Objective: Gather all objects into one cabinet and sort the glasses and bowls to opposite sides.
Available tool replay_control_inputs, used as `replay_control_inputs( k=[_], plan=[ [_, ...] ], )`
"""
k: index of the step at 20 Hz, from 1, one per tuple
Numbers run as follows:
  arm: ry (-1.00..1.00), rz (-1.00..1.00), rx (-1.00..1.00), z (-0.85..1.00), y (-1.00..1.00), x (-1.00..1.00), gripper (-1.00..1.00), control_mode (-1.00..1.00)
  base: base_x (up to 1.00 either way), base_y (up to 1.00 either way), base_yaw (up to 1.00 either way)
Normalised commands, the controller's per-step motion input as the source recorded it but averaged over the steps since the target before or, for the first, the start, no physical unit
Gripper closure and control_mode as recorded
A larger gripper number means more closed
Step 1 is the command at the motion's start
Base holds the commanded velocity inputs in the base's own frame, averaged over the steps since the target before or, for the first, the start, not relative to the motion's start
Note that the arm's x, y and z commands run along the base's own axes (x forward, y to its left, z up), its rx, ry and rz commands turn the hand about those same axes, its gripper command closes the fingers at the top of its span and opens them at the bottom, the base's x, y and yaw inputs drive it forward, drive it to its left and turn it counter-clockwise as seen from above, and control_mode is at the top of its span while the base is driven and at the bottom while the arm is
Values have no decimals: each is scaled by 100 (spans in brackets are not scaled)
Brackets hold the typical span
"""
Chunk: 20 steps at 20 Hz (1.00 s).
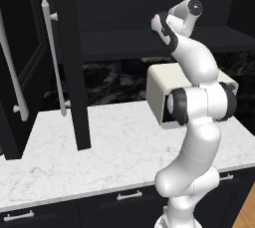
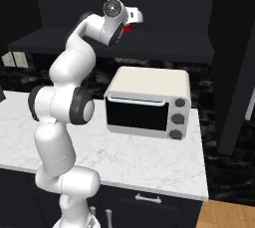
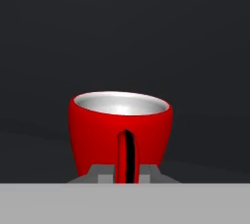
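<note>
1. Red cup [image 3: 120,132] is seen upright with a pale inside, its handle turned toward the camera.
2. The gripper [image 3: 126,173] is closed on that handle, one grey fingertip [image 3: 101,174] pressed at each side.
3. The cup [image 2: 128,27] is held up inside the black cabinet [image 2: 164,43], above the toaster oven [image 2: 147,101].

My views are dim up in the black cabinet [image 1: 129,43] and evenly bright on the marble counter [image 1: 114,147], while my hand view shows the red cup [image 3: 121,132] sharp with soft gloss.
</note>
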Motion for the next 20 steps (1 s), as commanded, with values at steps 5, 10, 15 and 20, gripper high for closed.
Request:
replay_control_inputs(
  k=[5,10,15,20],
  plan=[
    [-5,0,0,0,0,-12,100,-100,0,0,0],
    [-18,0,0,0,0,-36,100,-100,0,0,0],
    [-23,0,0,0,0,-51,100,-100,0,0,0],
    [-18,0,0,3,0,-69,100,-100,0,0,0]
  ],
)
